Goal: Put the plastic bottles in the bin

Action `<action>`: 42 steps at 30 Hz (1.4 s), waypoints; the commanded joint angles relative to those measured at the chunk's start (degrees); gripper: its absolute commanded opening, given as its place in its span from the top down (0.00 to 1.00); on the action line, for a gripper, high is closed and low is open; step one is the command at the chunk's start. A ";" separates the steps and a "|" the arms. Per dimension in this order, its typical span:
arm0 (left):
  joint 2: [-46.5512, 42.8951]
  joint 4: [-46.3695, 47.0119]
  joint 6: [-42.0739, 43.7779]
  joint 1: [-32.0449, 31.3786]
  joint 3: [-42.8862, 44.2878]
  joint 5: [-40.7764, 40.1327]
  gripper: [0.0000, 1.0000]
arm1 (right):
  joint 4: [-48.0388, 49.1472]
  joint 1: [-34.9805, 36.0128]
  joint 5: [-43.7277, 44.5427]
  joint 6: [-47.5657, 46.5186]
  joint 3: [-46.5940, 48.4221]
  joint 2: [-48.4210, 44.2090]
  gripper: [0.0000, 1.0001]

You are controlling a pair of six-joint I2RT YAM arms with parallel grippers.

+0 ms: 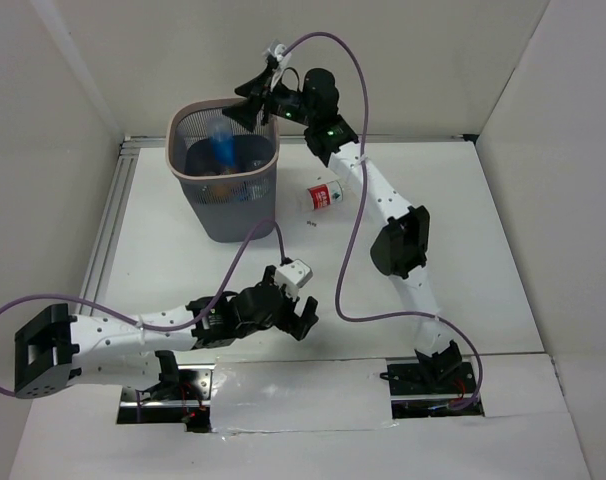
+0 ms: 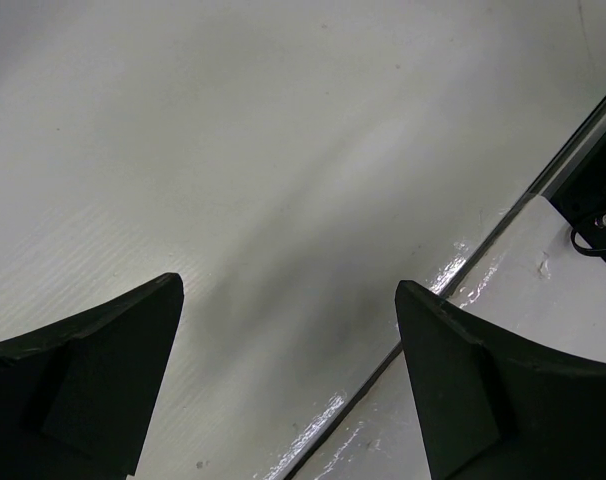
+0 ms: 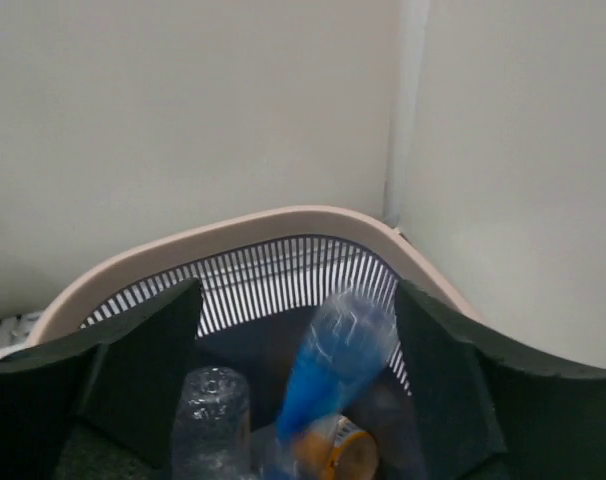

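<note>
The bin [image 1: 223,175], a grey mesh basket with a pale pink rim, stands at the back left. My right gripper [image 1: 251,105] hangs open over its far right rim. In the right wrist view the bin rim [image 3: 283,222] curves below my open gripper [image 3: 298,300]. A blurred blue-labelled bottle [image 3: 338,360] is inside the bin, free of the fingers. It also shows in the top view [image 1: 223,148]. A clear unlabelled bottle [image 3: 211,415] and a small orange bottle [image 3: 338,450] lie beneath. A red-labelled bottle [image 1: 325,196] lies on the table right of the bin. My left gripper [image 1: 295,320] is open and empty, low over the table [image 2: 288,285].
White walls enclose the table on the back and both sides. A metal rail [image 1: 113,210] runs along the left edge. A dark seam [image 2: 463,275] crosses the table surface under my left gripper. The right arm's links [image 1: 398,240] stretch across the right middle.
</note>
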 commanded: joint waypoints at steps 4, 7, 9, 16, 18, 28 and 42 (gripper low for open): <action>0.82 3.62 0.49 -0.33 2.27 -0.47 0.00 | 3.51 2.37 0.74 -0.62 2.54 -3.96 0.00; 0.12 3.62 -0.65 -0.33 1.05 -1.00 0.00 | 1.33 -1.30 4.08 -4.83 3.24 -5.64 0.00; -0.67 3.01 -1.27 -0.33 0.43 -1.01 0.00 | -2.26 -3.94 4.88 -8.09 3.77 -7.13 0.00; -6.65 -0.68 -3.65 -0.33 -2.73 -3.90 0.00 | -18.89 -19.33 -5.56 -31.25 -5.46 -12.14 0.05; -8.66 -1.39 -5.13 -0.33 -4.40 -4.52 0.00 | -30.00 -19.86 -6.20 -55.13 -7.37 -12.67 0.14; -9.12 -5.61 -6.89 -0.33 -3.97 -6.90 0.00 | -53.79 -16.00 3.02 -96.43 -22.33 -11.02 0.13; -13.07 -8.33 -11.38 -0.33 -6.87 -8.83 0.00 | -59.62 -12.57 10.50 -107.25 -26.98 -4.06 0.00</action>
